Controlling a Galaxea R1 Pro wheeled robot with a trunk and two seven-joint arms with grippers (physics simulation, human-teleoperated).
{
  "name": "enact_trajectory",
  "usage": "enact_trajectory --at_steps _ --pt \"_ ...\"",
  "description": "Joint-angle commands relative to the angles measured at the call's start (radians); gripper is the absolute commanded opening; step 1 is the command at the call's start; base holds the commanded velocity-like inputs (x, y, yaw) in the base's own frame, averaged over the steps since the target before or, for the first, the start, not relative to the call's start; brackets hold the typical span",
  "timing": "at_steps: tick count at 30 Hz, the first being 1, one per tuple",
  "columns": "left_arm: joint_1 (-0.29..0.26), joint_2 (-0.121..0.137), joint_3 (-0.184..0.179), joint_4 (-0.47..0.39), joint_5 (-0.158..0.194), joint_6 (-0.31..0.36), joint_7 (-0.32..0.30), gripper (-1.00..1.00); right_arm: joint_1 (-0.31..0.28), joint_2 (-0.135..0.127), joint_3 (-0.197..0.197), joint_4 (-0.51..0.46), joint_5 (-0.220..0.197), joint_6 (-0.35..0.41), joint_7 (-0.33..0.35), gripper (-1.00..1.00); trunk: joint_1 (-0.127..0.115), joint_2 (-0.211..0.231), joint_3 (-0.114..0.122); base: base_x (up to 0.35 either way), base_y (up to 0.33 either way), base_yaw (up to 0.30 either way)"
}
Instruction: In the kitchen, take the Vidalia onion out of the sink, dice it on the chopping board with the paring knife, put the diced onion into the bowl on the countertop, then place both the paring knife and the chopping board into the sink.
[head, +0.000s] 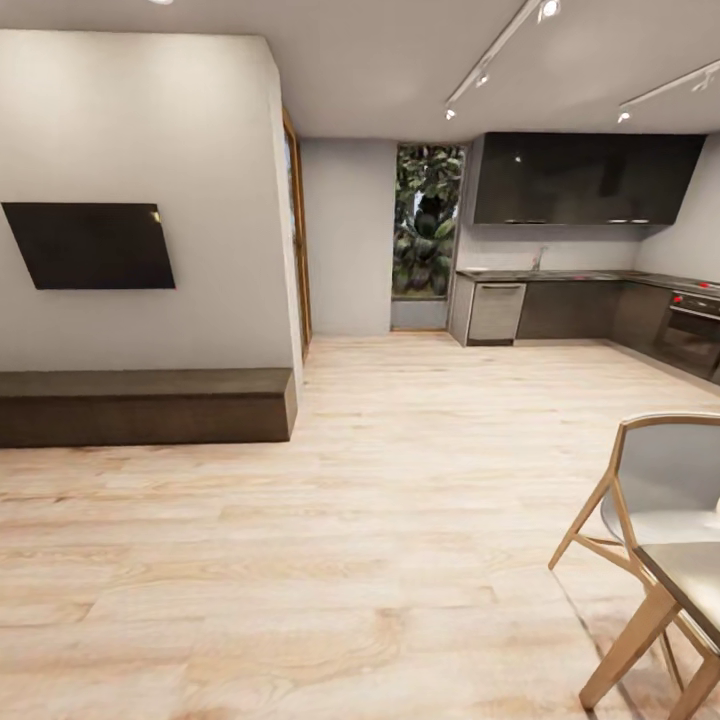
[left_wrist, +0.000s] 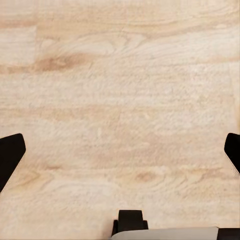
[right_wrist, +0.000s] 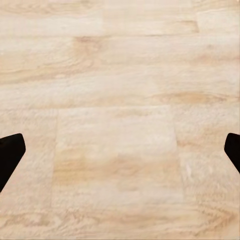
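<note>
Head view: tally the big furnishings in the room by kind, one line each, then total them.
Wall TV: 1
Low bench: 1
Chair: 1
Oven: 1
Dishwasher: 1
Total: 5

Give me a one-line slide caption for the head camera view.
Robot's view across a light wood floor toward the far kitchen countertop, wall-mounted TV on the left, chair nearby on the right.

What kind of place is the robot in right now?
Probably an open-plan home: a living area opening onto a kitchen. A wall-mounted TV hangs above a low bench, a wooden chair stands nearby, and the countertop with dark cabinets lines the far wall.
</note>
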Motion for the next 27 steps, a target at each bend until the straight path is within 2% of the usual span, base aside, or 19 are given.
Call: enact_trajectory --at_steps 1,27 --pt "0.000 0.000 0.000 -0.001 0.000 -0.002 0.000 1.00 -0.001 0.000 0.000 0.001 0.000 -0.003 0.000 1.00 0.001 0.000 -0.001 0.323 0.000 0.000" --pt "0.000 0.000 0.000 -0.001 0.000 -0.002 0.000 1.00 -0.001 0.000 0.001 0.001 0.000 -0.004 0.000 1.00 0.001 0.000 -0.001 0.323 0.000 0.000"
